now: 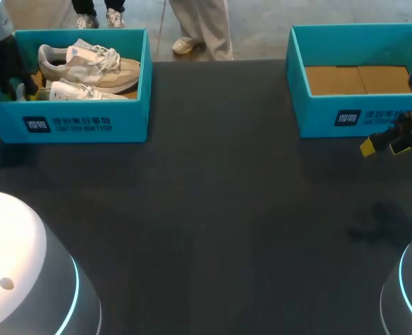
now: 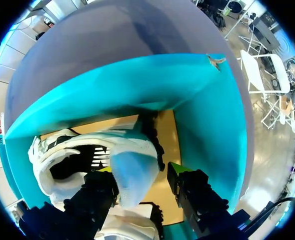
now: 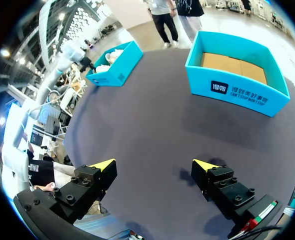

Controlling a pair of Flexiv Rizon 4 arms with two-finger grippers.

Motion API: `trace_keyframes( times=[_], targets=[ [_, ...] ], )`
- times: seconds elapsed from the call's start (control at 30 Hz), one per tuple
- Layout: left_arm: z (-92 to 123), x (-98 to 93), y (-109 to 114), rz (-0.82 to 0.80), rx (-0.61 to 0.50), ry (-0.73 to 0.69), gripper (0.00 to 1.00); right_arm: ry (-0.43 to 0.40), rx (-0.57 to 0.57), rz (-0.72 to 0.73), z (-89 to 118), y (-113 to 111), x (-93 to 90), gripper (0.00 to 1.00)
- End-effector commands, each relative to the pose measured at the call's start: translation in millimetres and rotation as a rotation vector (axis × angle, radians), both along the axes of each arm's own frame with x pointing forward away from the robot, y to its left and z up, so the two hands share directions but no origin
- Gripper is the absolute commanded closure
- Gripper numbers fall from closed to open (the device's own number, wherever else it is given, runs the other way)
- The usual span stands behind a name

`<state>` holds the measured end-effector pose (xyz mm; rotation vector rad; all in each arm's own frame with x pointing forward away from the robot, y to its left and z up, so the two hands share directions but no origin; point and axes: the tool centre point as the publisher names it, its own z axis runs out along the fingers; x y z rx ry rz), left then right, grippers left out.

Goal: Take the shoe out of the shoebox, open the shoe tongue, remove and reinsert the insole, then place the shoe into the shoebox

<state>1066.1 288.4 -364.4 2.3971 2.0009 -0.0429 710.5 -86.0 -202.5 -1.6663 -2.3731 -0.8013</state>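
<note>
Two pale sneakers (image 1: 87, 68) lie in the blue shoebox (image 1: 80, 122) at the table's far left. My left gripper (image 1: 23, 87) is down inside that box at its left end. In the left wrist view the white heel of one sneaker (image 2: 132, 170) sits between the fingers of the left gripper (image 2: 137, 172), which do not yet press it from both sides. The second sneaker (image 2: 122, 227) shows partly under the gripper. My right gripper (image 1: 385, 146) hangs open and empty in front of the other box; in its own view the right gripper (image 3: 155, 165) is above bare table.
An empty blue shoebox (image 1: 356, 115) with a brown cardboard floor stands at the far right; it also appears as the empty shoebox (image 3: 237, 87) ahead of the right gripper. The dark table (image 1: 220, 223) stretches between the two boxes.
</note>
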Motion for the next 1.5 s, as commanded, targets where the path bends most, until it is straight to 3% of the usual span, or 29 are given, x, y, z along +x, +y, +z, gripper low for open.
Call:
trace_keyframes(
  times=[0.03, 0.17, 0.23, 0.37, 0.43, 0.5, 0.9, 1.27, 1.5],
  targets=[
    [-3.3, -2.7, -0.8, -0.002, 0.002, -0.009, 0.47, 0.001, -0.001, -0.001, -0.8, 0.6, 0.3, 0.00],
    [-4.5, -5.4, -2.7, -0.005, 0.011, -0.014, 0.55, 0.001, -0.001, -0.001, -0.8, 0.6, 0.3, 0.00],
    [-4.8, -6.3, -3.1, -0.010, 0.016, -0.013, 0.69, 0.001, -0.001, -0.001, -0.8, 0.6, 0.3, 0.00],
    [-5.9, -6.8, -2.7, -0.021, 0.032, 0.002, 0.80, 0.001, -0.001, -0.001, -0.8, 0.6, 0.3, 0.00],
    [-6.0, -6.5, -2.4, -0.033, 0.034, 0.010, 0.95, 0.001, -0.001, -0.001, -0.8, 0.6, 0.3, 0.00],
    [-5.4, -6.2, -2.1, -0.044, 0.047, 0.014, 1.00, 0.001, -0.001, -0.001, -0.8, 0.6, 0.3, 0.00],
    [11.8, -11.0, -3.9, -0.165, 0.092, 0.001, 1.00, 0.001, -0.001, -0.001, -0.8, 0.6, 0.3, 0.00],
    [47.1, -14.3, -3.8, -0.243, 0.105, 0.008, 1.00, 0.001, -0.001, -0.001, -0.8, 0.6, 0.3, 0.00],
    [75.3, -4.9, -0.4, -0.253, 0.115, -0.008, 1.00, 0.001, -0.001, -0.001, -0.8, 0.6, 0.3, 0.00]
  ],
)
